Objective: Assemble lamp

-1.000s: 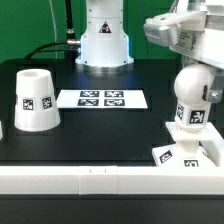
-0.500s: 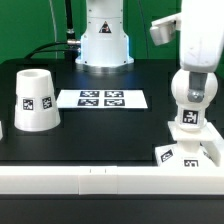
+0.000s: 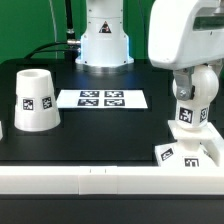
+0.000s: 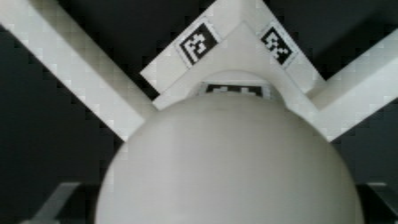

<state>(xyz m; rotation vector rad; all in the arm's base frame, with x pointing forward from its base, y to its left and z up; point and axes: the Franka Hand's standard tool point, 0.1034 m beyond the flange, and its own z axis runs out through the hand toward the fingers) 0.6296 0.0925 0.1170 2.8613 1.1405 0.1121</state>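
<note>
The white bulb (image 3: 189,107) stands upright on the flat square base (image 3: 186,153) at the exterior view's right front. My gripper (image 3: 196,88) comes down over the bulb's round head and is shut on it, with the head largely in view below the white hand. In the wrist view the bulb (image 4: 222,160) fills the middle between my dark fingers (image 4: 50,203), with the tagged base (image 4: 231,45) beyond it. The tapered shade (image 3: 35,98) stands alone at the exterior view's left.
The marker board (image 3: 102,98) lies mid-table. The arm's white pedestal (image 3: 103,40) stands behind it. A white ledge (image 3: 100,178) runs along the table's front edge, right by the base. A small white piece (image 3: 2,128) shows at the left edge.
The wrist has turned around the bulb, and the white hand is now above its head. The bulb's tag has shifted toward the exterior view's left. The shade has not moved.
</note>
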